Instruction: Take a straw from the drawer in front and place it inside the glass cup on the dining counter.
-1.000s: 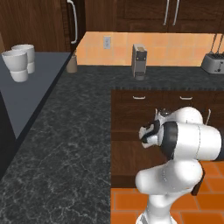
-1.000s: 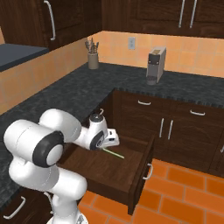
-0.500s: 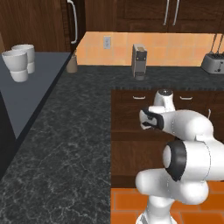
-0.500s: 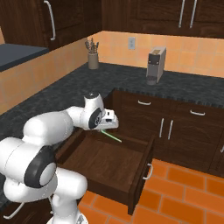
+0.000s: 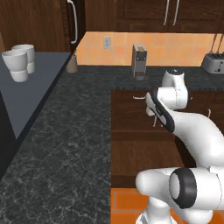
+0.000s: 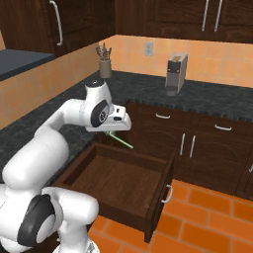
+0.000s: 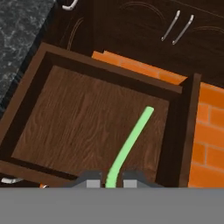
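My gripper (image 6: pixel 113 131) hangs above the open drawer (image 6: pixel 157 195), shut on one end of the thin light green straw (image 6: pixel 123 142). The straw slants down and away from the fingers, clear of the drawer floor. In the hand view the straw (image 7: pixel 130 142) runs up from between my fingertips (image 7: pixel 110 180) over the bare dark wood bottom of the drawer (image 7: pixel 183 131). The drawer (image 5: pixel 140 162) stands pulled out over the orange tile floor. The glass cup and the dining counter are out of view.
A black speckled counter (image 5: pixel 65 131) wraps the corner, carrying a coffee machine (image 6: pixel 175 74), a utensil holder (image 6: pixel 104 66) and a toaster (image 5: pixel 213 63). Two white cups (image 5: pixel 19 61) sit on a grey surface at the left. Dark cabinet doors (image 6: pixel 197 148) stand beyond the drawer.
The arm has risen and pulled back toward the counter, lifting the straw up out of the drawer. The gripper has stayed shut on it.
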